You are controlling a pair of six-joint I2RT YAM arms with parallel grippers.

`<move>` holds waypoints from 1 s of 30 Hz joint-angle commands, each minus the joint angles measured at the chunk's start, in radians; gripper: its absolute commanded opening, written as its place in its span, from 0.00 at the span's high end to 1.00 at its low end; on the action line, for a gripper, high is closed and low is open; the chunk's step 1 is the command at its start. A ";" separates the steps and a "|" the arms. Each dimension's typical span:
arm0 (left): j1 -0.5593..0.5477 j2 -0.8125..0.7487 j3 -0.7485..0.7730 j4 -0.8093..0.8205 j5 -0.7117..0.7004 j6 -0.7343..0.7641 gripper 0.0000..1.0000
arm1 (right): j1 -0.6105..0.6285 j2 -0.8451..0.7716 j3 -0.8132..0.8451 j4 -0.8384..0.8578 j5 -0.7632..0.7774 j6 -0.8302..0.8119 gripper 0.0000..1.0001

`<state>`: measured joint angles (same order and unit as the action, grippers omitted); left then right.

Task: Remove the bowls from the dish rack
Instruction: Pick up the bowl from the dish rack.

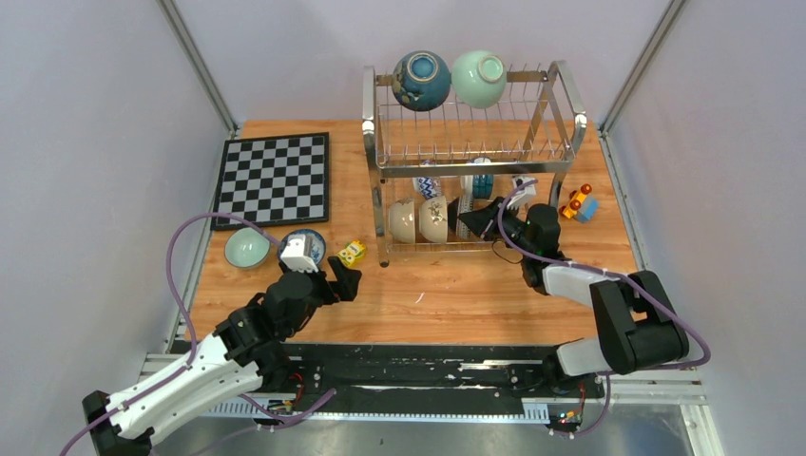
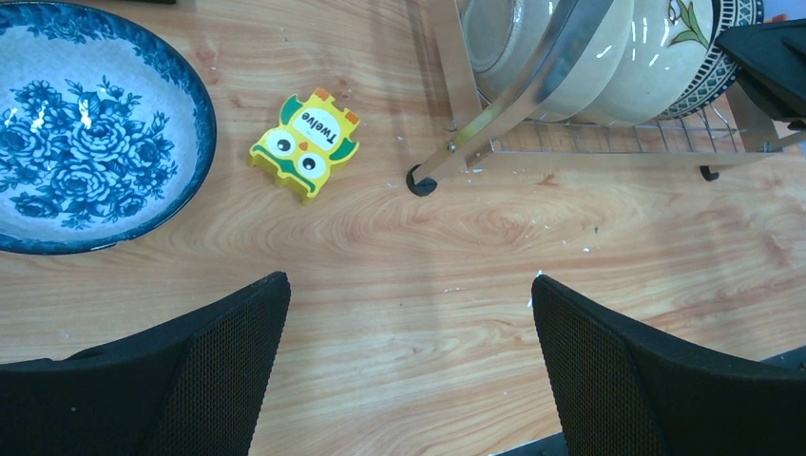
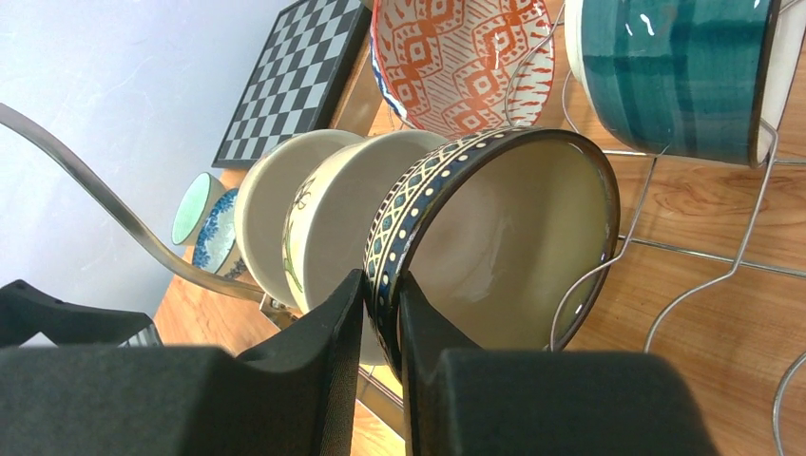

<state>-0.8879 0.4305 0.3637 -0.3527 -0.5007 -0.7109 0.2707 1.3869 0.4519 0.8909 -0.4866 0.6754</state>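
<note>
The tall silver wire dish rack stands at the far side of the wooden table. I can count seven bowls in it. Two sit on the upper tier: one round dark blue bowl and, beside it, one mint green bowl. On the lower tier two cream bowls stand on edge side by side. Next to them is one dark-rimmed bowl with a blue and cream pattern outside. Behind these are one red-patterned bowl and one teal striped bowl.

The right gripper reaches into the lower tier and pinches the rim of the dark-rimmed bowl, with one finger outside and one inside. This bowl stands on edge in the wires.

Two bowls are on the table left of the rack: one pale green bowl and one blue flowered bowl. The left gripper is above the table just beside the flowered one. Its jaws are wide apart and hold nothing.

There is also one black-and-white chessboard, one yellow owl block near the rack's foot, and one toy car at the right of the rack.
</note>
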 commanded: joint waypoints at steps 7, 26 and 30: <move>-0.008 -0.021 -0.016 0.010 -0.021 -0.012 0.01 | -0.011 0.011 -0.012 0.131 -0.020 0.080 1.00; -0.008 -0.042 -0.017 -0.009 -0.022 -0.021 0.01 | -0.021 -0.075 -0.040 0.127 -0.005 0.094 1.00; -0.008 -0.042 -0.019 -0.005 -0.019 -0.021 0.01 | -0.021 -0.097 -0.045 0.112 0.000 0.086 1.00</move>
<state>-0.8879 0.3962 0.3603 -0.3538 -0.5014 -0.7181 0.2672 1.3502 0.4137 0.9295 -0.4969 0.7708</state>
